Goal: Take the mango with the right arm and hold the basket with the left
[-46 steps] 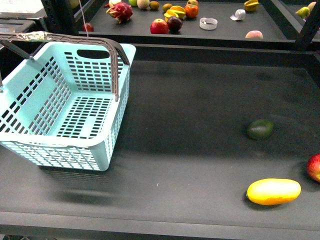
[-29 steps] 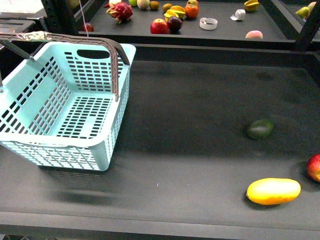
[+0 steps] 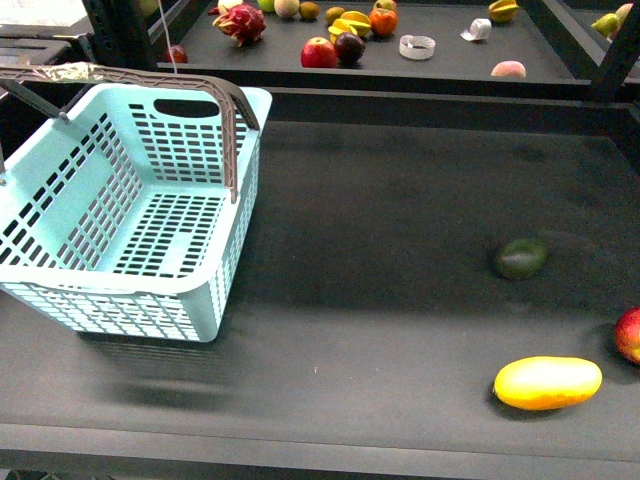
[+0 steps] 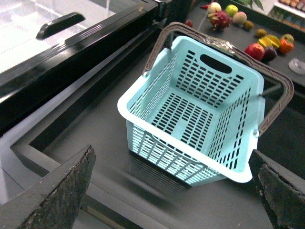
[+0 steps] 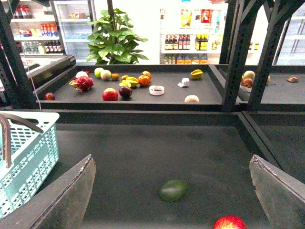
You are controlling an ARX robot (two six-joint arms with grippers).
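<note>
The yellow mango [image 3: 548, 383] lies on the dark table at the front right. The light blue basket [image 3: 130, 215] with a brown handle stands at the left; it also shows in the left wrist view [image 4: 195, 107] and at the edge of the right wrist view [image 5: 24, 162]. My left gripper [image 4: 174, 191] is open and empty, above the table in front of the basket. My right gripper [image 5: 174, 195] is open and empty, high over the table; the mango is out of its view. Neither arm shows in the front view.
A dark green fruit [image 3: 521, 258] lies mid right, also in the right wrist view [image 5: 174, 190]. A red apple [image 3: 628, 335] sits at the right edge, also in the right wrist view [image 5: 229, 223]. A back shelf [image 3: 400, 65] holds several fruits.
</note>
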